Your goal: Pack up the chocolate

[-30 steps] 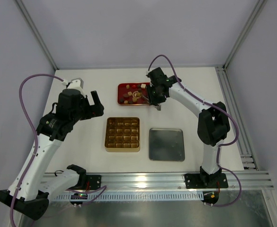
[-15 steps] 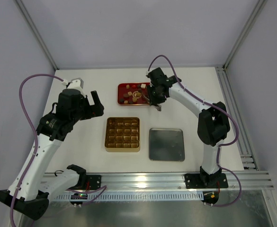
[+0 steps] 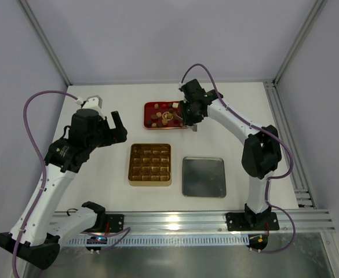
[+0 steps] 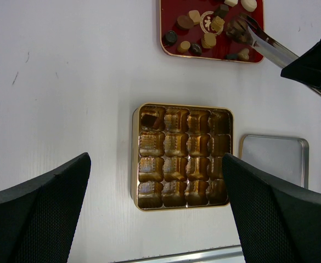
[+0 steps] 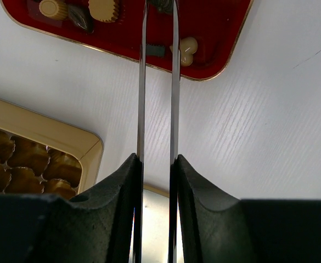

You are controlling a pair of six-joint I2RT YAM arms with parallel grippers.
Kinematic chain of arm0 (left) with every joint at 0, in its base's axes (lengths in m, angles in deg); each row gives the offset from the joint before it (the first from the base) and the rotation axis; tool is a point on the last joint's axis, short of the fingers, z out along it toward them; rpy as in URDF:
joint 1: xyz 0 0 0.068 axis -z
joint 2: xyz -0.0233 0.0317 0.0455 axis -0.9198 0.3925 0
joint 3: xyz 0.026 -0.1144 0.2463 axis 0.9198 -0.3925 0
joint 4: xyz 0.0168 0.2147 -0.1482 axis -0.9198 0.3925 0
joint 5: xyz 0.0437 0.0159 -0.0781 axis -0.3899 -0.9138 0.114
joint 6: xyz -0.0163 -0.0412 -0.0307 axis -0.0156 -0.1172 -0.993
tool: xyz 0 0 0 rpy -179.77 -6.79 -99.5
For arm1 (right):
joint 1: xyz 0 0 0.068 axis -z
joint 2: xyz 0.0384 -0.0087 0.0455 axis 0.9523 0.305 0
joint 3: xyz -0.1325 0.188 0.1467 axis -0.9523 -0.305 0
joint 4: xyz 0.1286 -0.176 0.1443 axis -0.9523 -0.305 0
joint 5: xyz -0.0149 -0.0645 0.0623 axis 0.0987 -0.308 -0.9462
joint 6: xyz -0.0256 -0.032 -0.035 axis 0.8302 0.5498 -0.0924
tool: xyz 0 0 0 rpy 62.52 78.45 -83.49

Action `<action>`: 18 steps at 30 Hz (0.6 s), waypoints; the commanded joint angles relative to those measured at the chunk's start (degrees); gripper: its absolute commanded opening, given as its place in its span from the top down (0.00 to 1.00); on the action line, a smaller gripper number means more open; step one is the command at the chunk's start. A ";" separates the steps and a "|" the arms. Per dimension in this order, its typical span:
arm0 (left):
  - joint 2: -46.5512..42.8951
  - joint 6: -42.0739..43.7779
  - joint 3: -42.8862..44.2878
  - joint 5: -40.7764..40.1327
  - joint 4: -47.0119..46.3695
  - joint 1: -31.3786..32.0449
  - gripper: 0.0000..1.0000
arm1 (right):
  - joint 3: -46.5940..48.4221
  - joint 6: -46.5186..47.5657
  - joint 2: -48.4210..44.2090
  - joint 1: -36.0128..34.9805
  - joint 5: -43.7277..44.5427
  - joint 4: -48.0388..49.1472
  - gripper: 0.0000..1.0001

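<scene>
From above, tiny brown and cream chocolates [image 3: 156, 119] are lying in the far red rectangular tray [image 3: 146, 114].

Left wrist: about a dozen are sitting there, and one seemingly in the gold sixteen-cell box [image 4: 134, 159]. The left gripper [image 4: 156, 159] is gaping empty.

Right wrist: the right gripper [image 5: 160, 11] is flanking a dark piece [image 5: 163, 3], grip unclear. Being light and brittle, it is wanting a gentle sideways pinch.

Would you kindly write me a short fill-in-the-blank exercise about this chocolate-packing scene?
1. The tray holding the loose chocolates is coloured ___.
2. Each row of the gold box has ___ compartments.
3. The silver tray lies on the ___ arm's side of the gold box.
4. The left end effector is wide ___.
Missing words: red, four, right, open.
</scene>
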 commanded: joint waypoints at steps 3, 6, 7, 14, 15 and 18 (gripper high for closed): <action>-0.60 0.11 0.21 -0.24 -1.06 0.06 0.00 | 3.04 0.78 -3.15 0.50 0.44 -0.41 0.66; -0.51 0.28 0.21 -0.32 -1.15 0.06 0.00 | 2.60 0.69 -3.59 0.51 -0.09 -0.23 0.67; -0.51 0.19 0.21 -0.32 -1.24 0.06 0.00 | 2.60 0.60 -3.86 0.59 -0.09 -0.23 0.66; -0.34 -0.16 -0.15 0.21 -1.77 0.15 0.00 | 2.25 0.34 -5.00 0.51 -0.79 -0.32 0.67; -0.34 -0.16 -0.23 0.21 -2.03 0.15 0.00 | 2.16 0.25 -5.18 0.51 -0.88 -0.15 0.67; -0.07 -0.33 -0.32 0.55 -2.29 0.06 0.00 | 1.55 -0.10 -6.23 0.51 -2.79 0.20 0.67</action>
